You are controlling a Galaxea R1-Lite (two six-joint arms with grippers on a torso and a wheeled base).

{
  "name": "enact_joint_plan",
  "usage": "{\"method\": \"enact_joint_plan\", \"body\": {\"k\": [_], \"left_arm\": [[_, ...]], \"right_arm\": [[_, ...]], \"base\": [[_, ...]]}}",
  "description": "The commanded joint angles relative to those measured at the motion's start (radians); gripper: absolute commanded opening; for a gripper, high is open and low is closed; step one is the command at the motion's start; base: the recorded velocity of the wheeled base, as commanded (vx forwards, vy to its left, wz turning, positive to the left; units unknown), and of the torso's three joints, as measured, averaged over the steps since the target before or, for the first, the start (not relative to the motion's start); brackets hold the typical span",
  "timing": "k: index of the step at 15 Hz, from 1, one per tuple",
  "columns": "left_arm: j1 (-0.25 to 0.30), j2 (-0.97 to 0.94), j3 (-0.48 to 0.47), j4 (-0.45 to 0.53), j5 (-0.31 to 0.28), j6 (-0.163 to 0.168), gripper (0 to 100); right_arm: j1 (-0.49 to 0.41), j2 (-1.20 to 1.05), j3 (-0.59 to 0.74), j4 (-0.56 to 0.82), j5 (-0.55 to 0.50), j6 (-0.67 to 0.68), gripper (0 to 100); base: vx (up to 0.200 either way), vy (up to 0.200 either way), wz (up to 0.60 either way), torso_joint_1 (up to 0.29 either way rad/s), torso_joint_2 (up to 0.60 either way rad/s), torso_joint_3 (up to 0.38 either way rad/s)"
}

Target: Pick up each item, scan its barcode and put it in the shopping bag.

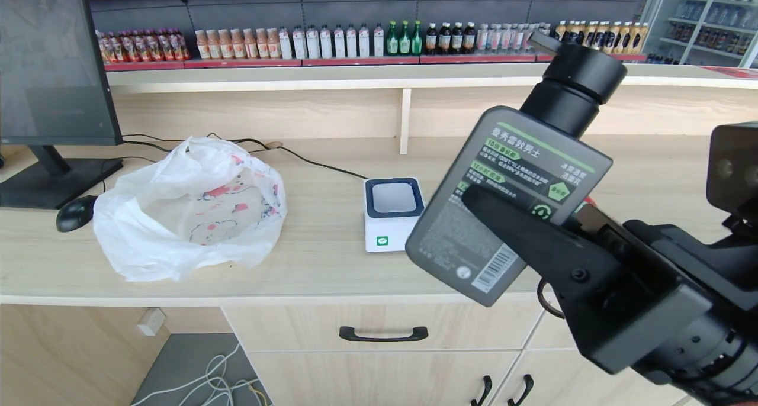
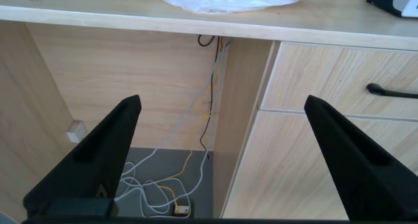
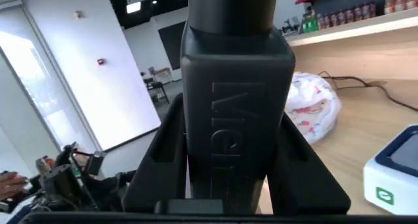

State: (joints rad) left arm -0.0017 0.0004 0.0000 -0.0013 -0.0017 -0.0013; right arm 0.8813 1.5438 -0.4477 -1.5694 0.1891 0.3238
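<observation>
My right gripper (image 1: pixel 514 213) is shut on a dark grey bottle (image 1: pixel 524 157) with a black cap, holding it tilted above the counter's front edge, just right of the white barcode scanner (image 1: pixel 392 213). The bottle's label and barcode face the head camera. In the right wrist view the bottle (image 3: pixel 232 87) sits between the fingers (image 3: pixel 163 152), with the scanner (image 3: pixel 392 178) and the bag (image 3: pixel 313 103) beyond. The white plastic shopping bag (image 1: pixel 189 208) lies open on the counter left of the scanner. My left gripper (image 2: pixel 222 152) is open below the counter edge, facing the cabinet.
A monitor (image 1: pixel 53 63) and a black mouse (image 1: pixel 76 212) stand left of the bag. Cables run along the counter's back. Drawers with black handles (image 1: pixel 383 334) are under the counter (image 1: pixel 320 258). Loose cables (image 2: pixel 157 185) lie on the floor in the open bay.
</observation>
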Motion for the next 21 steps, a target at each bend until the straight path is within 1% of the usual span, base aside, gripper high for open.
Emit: {"method": "enact_joint_plan", "body": {"k": [1, 2, 3, 4, 6, 7, 9, 12, 14, 15, 16, 18, 20, 21], "left_arm": [[0.000, 0.000, 0.000, 0.000, 0.000, 0.000, 100], [0.000, 0.000, 0.000, 0.000, 0.000, 0.000, 100], [0.000, 0.000, 0.000, 0.000, 0.000, 0.000, 100], [0.000, 0.000, 0.000, 0.000, 0.000, 0.000, 100], [0.000, 0.000, 0.000, 0.000, 0.000, 0.000, 100], [0.000, 0.000, 0.000, 0.000, 0.000, 0.000, 100], [0.000, 0.000, 0.000, 0.000, 0.000, 0.000, 100], [0.000, 0.000, 0.000, 0.000, 0.000, 0.000, 100], [0.000, 0.000, 0.000, 0.000, 0.000, 0.000, 100], [0.000, 0.000, 0.000, 0.001, 0.000, 0.007, 100], [0.000, 0.000, 0.000, 0.001, 0.000, 0.006, 100], [0.000, 0.000, 0.000, 0.001, 0.000, 0.003, 100], [0.000, 0.000, 0.000, 0.001, 0.000, 0.001, 100], [0.000, 0.000, 0.000, 0.001, 0.000, 0.001, 100]], "right_arm": [[-0.073, -0.001, -0.003, -0.001, 0.000, -0.057, 0], [-0.085, -0.001, -0.002, -0.001, 0.000, -0.081, 0], [-0.123, -0.002, 0.006, -0.001, 0.000, -0.154, 0], [-0.142, -0.005, 0.014, -0.001, -0.010, -0.206, 0], [-0.171, -0.013, 0.052, -0.001, -0.097, -0.289, 0], [-0.179, -0.014, 0.121, -0.001, -0.166, -0.333, 0], [-0.196, -0.036, 0.178, -0.001, -0.206, -0.393, 0], [-0.306, -0.034, 0.158, -0.001, -0.278, -0.408, 0], [-0.351, -0.037, 0.164, -0.001, -0.280, -0.405, 0], [-0.397, -0.042, 0.161, -0.001, -0.280, -0.390, 0], [-0.424, -0.041, 0.170, -0.001, -0.280, -0.364, 0], [-0.493, -0.034, 0.170, -0.001, -0.280, -0.356, 0], [-0.539, -0.034, 0.167, -0.001, -0.281, -0.355, 0], [-0.547, -0.037, 0.161, -0.001, -0.281, -0.355, 0]], "base": [[0.000, 0.000, 0.00, 0.000, 0.00, 0.000], [0.000, 0.000, 0.00, 0.000, 0.00, 0.000], [0.000, 0.000, 0.00, 0.000, 0.00, 0.000], [0.000, 0.000, 0.00, 0.000, 0.00, 0.000], [0.000, 0.000, 0.00, 0.000, 0.00, 0.000], [0.000, 0.000, 0.00, 0.000, 0.00, 0.000], [0.000, 0.000, 0.00, 0.000, 0.00, 0.000], [0.000, 0.000, 0.00, 0.000, 0.00, 0.000], [0.000, 0.000, 0.00, 0.000, 0.00, 0.000], [0.000, 0.000, 0.00, 0.000, 0.00, 0.000], [0.000, 0.000, 0.00, 0.000, 0.00, 0.000], [0.000, 0.000, 0.00, 0.000, 0.00, 0.000], [0.000, 0.000, 0.00, 0.000, 0.00, 0.000], [0.000, 0.000, 0.00, 0.000, 0.00, 0.000]]}}
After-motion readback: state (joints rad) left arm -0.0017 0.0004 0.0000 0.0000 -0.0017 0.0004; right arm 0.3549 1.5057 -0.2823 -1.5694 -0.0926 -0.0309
